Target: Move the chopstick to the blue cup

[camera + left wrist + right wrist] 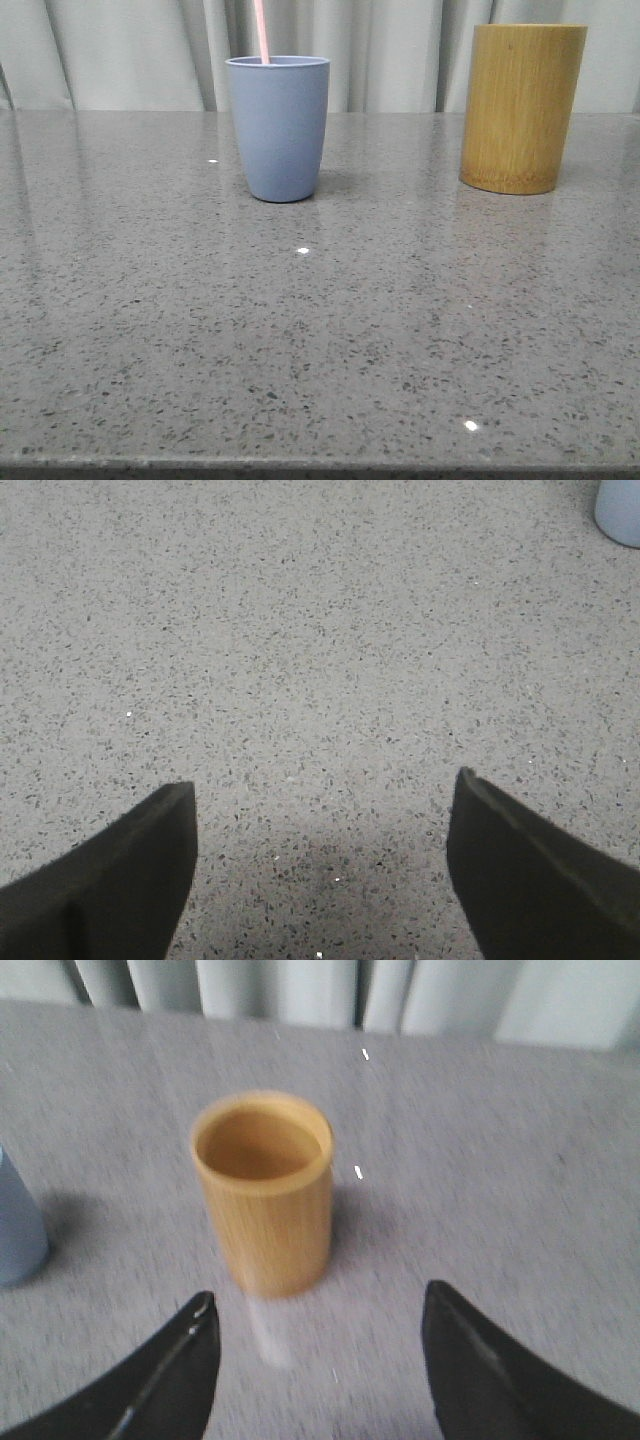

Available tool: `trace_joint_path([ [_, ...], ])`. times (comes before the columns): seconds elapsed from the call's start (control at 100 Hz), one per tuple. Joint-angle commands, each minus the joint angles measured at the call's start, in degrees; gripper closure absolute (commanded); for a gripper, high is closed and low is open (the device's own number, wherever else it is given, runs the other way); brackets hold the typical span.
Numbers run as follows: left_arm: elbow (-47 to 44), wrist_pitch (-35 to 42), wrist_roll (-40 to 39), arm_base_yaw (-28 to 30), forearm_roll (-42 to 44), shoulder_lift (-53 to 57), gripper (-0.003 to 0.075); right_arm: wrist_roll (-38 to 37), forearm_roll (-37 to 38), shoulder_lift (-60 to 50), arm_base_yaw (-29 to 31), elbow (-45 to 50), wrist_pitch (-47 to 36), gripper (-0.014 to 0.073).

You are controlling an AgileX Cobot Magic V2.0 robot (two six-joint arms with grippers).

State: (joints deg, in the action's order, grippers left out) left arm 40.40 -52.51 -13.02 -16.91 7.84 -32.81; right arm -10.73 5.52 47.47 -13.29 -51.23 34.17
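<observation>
The blue cup (278, 128) stands upright on the grey stone table, left of centre at the back. A thin pale pink chopstick (262, 30) rises out of it past the top of the front view. The cup's edge shows in the left wrist view (620, 510) and in the right wrist view (18, 1228). My left gripper (322, 800) is open and empty over bare table. My right gripper (318, 1305) is open and empty, just short of the tan bamboo holder (265, 1190), whose inside looks empty. Neither gripper shows in the front view.
The bamboo holder (520, 108) stands at the back right, taller than the cup. Pale curtains (400, 50) hang behind the table. The table's front edge (320, 465) runs along the bottom of the front view.
</observation>
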Motion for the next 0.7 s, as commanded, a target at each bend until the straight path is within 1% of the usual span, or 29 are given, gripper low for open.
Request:
trace_joint_path([
  [0.0,1.4,3.9,-0.3,0.3,0.3,-0.2,0.0206,0.5,1.5,-5.2,0.6,1.6,-0.2,0.0138],
  [0.13,1.4,3.9,-0.3,0.3,0.3,-0.2,0.0206,0.5,2.0,-12.4,0.6,6.1,3.4,0.0138],
  [0.27,1.4,3.9,-0.3,0.3,0.2,-0.2,0.0206,0.5,2.1,-18.2,0.6,9.5,4.0,0.0138],
  [0.48,1.4,3.9,-0.3,0.3,0.2,-0.2,0.0211,0.5,2.1,-20.1,0.6,10.1,3.9,0.0142],
  [0.53,1.4,3.9,-0.3,0.3,0.2,-0.2,0.0231,0.5,2.1,-20.1,0.6,10.1,3.9,0.0167],
  [0.59,1.4,3.9,-0.3,0.3,0.2,-0.2,0.0280,0.5,2.1,-20.1,0.6,10.1,3.9,0.0237],
  [0.66,1.4,3.9,-0.3,0.3,0.2,-0.2,0.0374,0.5,2.1,-20.1,0.6,10.1,4.0,0.0349],
  [0.69,1.4,3.9,-0.3,0.3,0.2,-0.2,0.0432,0.5,2.1,-20.1,0.6,10.1,4.0,0.0400],
])
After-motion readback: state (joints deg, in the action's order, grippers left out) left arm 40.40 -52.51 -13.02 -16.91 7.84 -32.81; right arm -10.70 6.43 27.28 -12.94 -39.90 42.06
